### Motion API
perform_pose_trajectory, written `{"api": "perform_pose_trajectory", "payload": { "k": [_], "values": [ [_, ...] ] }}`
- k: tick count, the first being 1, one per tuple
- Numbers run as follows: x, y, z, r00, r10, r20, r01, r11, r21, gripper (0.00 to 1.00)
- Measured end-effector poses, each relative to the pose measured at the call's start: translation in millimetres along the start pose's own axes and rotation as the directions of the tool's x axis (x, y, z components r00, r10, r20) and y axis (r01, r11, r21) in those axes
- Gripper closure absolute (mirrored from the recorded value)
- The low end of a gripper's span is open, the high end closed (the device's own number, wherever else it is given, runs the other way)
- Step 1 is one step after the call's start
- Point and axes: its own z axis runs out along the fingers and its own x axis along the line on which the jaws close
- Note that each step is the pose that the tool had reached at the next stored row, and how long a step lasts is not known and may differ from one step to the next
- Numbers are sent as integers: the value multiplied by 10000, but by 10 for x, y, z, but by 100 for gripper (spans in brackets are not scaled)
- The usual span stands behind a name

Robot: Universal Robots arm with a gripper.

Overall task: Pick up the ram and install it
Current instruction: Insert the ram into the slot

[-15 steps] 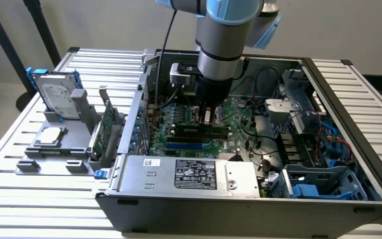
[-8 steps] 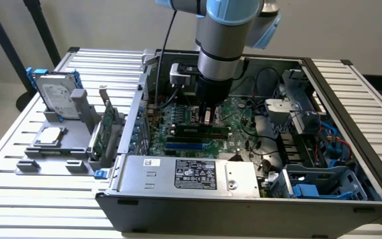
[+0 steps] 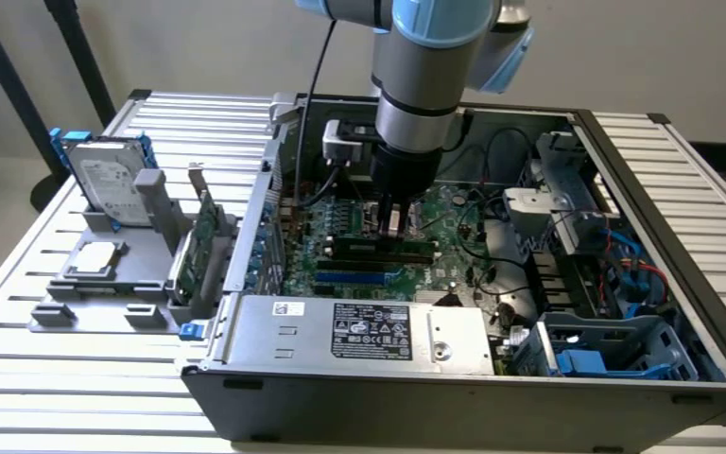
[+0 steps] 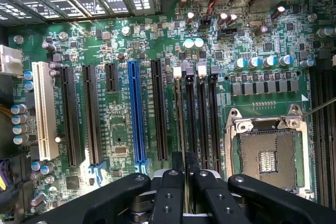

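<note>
At the exterior view's left, a hard drive [image 3: 109,180] and a green expansion card [image 3: 205,248] stand in a grey holder [image 3: 98,312] on the table [image 3: 35,378]. Mid-frame, inside the open computer case [image 3: 464,392], the gripper [image 4: 184,174] is pinched narrowly around the ram [image 4: 180,119], which stands edge-on in a black motherboard slot beside the blue slot [image 4: 135,111].

One open grey metal computer case [image 3: 464,392] — one green motherboard [image 4: 121,35], one blue expansion slot [image 4: 136,111], one white slot [image 4: 44,111].
</note>
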Motion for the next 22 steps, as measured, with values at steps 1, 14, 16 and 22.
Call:
{"api": "perform_pose_trajectory", "payload": {
  "k": [1,14,16,22],
  "values": [
    [-7,-1,4,10000,-1,15,1,10000,4,86],
    [-10,6,1,10000,2,-14,-2,10000,0,86],
    [-8,7,1,10000,2,-25,-2,10000,0,86],
    [-8,8,3,10000,4,-48,-4,10000,-10,86]
  ]
}}
